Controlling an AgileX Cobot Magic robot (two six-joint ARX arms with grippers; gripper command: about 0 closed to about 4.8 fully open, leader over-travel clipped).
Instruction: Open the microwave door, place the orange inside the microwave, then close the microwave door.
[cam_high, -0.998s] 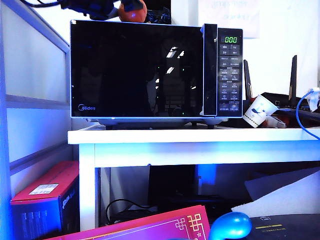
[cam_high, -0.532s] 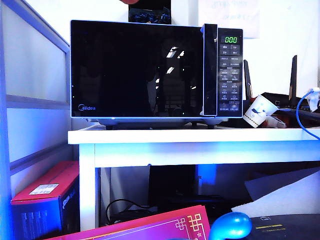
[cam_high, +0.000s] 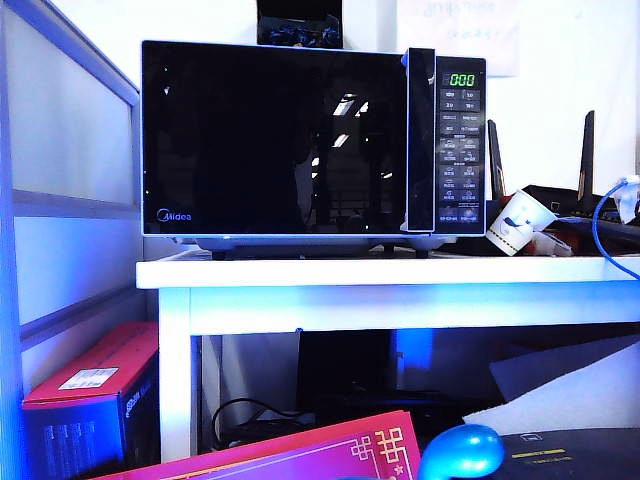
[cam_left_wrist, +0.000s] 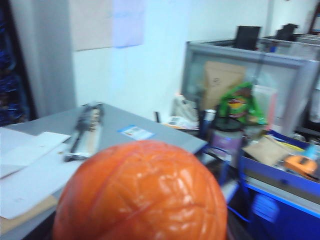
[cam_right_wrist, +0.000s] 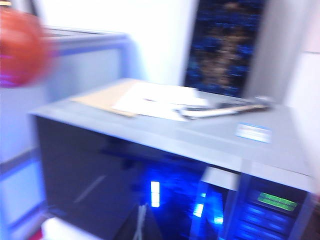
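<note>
Your microwave (cam_high: 312, 140) sits square on the white tabletop (cam_high: 390, 272), its glossy black microwave door (cam_high: 272, 138) shut flush against the casing and the green display (cam_high: 461, 79) lit on the button panel. Neither arm shows in the exterior view. In the left wrist view the orange (cam_left_wrist: 141, 192) fills the foreground right under the camera, above the grey top of the oven where loose papers (cam_left_wrist: 31, 165) lie; the fingers of your left gripper are not visible around the fruit, so you cannot tell from the pictures whether it is pinching the orange (though the fruit sits exactly where the grip would be). The right wrist view looks down at the oven's top and door front from above, blurred, with the orange (cam_right_wrist: 21, 47) high off to one corner, clear of the casing. Your right gripper's fingers show blurred at the bottom middle there, and it is pressed together. A paper cup (cam_high: 518, 222) lies tipped beside the microwave's panel side.
</note>
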